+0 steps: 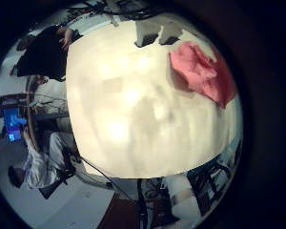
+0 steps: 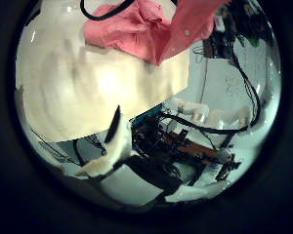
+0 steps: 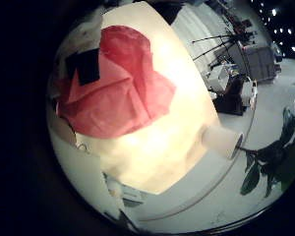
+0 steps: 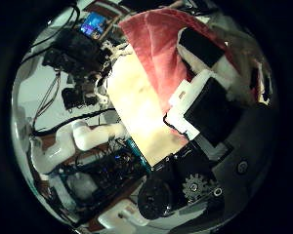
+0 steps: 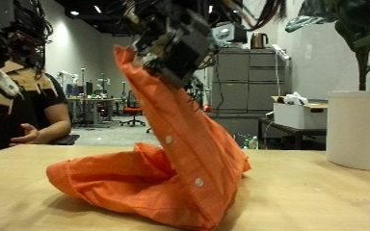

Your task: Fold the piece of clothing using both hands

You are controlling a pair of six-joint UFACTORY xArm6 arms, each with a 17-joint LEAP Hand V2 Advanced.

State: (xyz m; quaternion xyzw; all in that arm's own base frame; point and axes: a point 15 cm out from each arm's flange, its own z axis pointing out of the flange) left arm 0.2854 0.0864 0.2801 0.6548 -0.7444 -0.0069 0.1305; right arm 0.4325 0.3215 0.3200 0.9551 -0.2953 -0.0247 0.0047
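In the outside view an orange shirt (image 5: 172,164) lies partly on the wooden table (image 5: 313,192), with one part pulled up high. My right hand (image 5: 172,38) is shut on that raised part above the table. The right little finger side palm view shows the shirt (image 3: 113,88) close under the palm, and the right thumb side palm view shows it (image 4: 166,49) against the fingers (image 4: 200,49).
Bare tabletop (image 1: 133,114) lies under the left hand.
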